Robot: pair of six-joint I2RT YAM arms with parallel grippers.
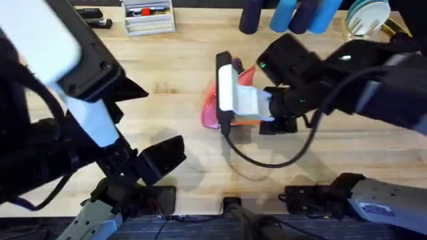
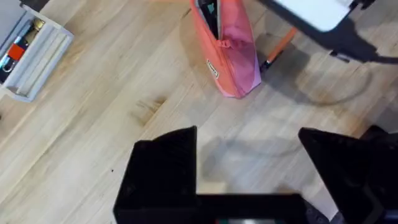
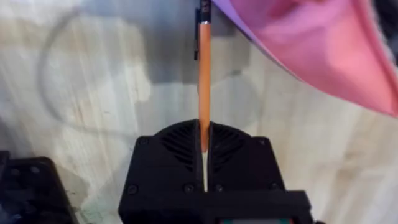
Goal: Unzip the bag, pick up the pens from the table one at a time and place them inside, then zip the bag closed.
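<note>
The salmon-pink bag (image 1: 212, 112) lies mid-table, partly under my right arm. In the left wrist view the bag (image 2: 231, 53) has its zipper open at the far end, showing a dark inside. The orange pen (image 3: 204, 68) is pinched between my right gripper's (image 3: 205, 140) fingers, its far end reaching the bag's (image 3: 323, 50) edge. That pen (image 2: 281, 45) slants beside the bag with its black tip low, and a strip of it (image 1: 248, 121) shows below the right wrist. My left gripper (image 2: 249, 165) hangs open and empty over bare table (image 2: 112, 93), short of the bag.
A clear organizer tray (image 1: 148, 17) with red and black markers stands at the back. Blue and dark cylinders (image 1: 300, 13) and stacked plates (image 1: 368, 15) sit at the back right. A black cable (image 1: 267, 160) loops from the right wrist over the table.
</note>
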